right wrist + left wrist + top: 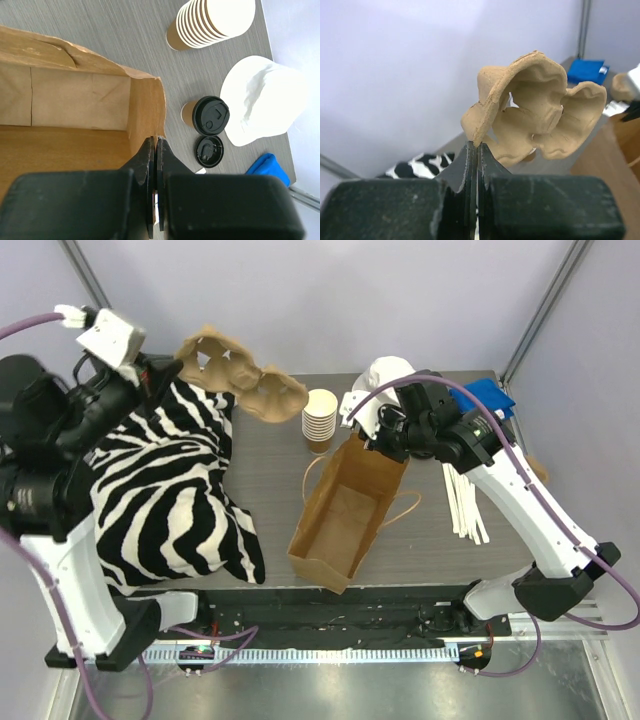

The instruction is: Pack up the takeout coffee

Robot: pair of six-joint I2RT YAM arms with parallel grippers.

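At the far left of the table, the left gripper is pinched tight on the thin edge of a tan pulp cup tray. It holds the tray up, and the tray's moulded cups face the wrist camera. Below that arm a zebra-striped cloth is spread over the tabletop.

Near the middle stands a brown paper bag, its mouth open upward. The right gripper has its fingers clamped together on the rim of the bag.

The takeout coffee stands upright on the table just beside the bag, its black lid on. It touches neither gripper. A loose black lid lies right next to it. A white domed thing, possibly a cap, sits on its other side. A stack of lidless cups stands a little apart from the coffee. From above, the coffee is hidden under the right arm.
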